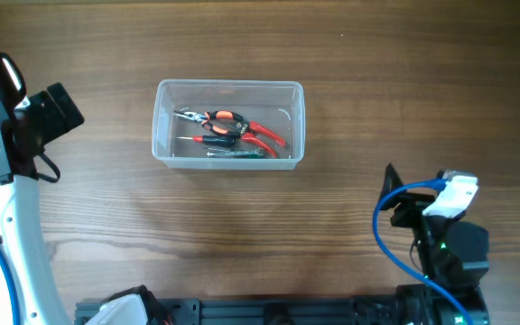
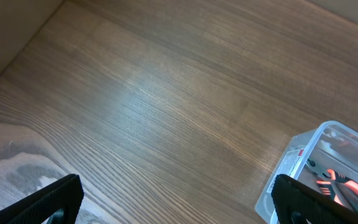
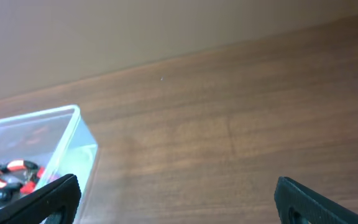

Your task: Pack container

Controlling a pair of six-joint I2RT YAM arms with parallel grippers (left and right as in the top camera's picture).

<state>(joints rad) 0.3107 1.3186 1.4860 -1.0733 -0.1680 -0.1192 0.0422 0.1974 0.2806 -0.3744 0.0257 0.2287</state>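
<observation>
The clear plastic container (image 1: 164,149) stands on the wooden table at centre back. Inside it lie red-handled pliers (image 1: 258,133), orange-and-black pliers (image 1: 221,120) and a screwdriver with a black handle (image 1: 213,142). The container also shows in the left wrist view (image 2: 297,158) at lower right and in the right wrist view (image 3: 73,121) at lower left. My left gripper (image 2: 176,202) is open and empty, held above bare table to the left of the container. My right gripper (image 3: 178,199) is open and empty, pulled back at the front right, apart from the container.
The left arm (image 1: 16,126) sits at the left edge and the right arm (image 1: 436,226) with its blue cable (image 1: 386,239) at the front right. A black rail (image 1: 269,311) runs along the table's front edge.
</observation>
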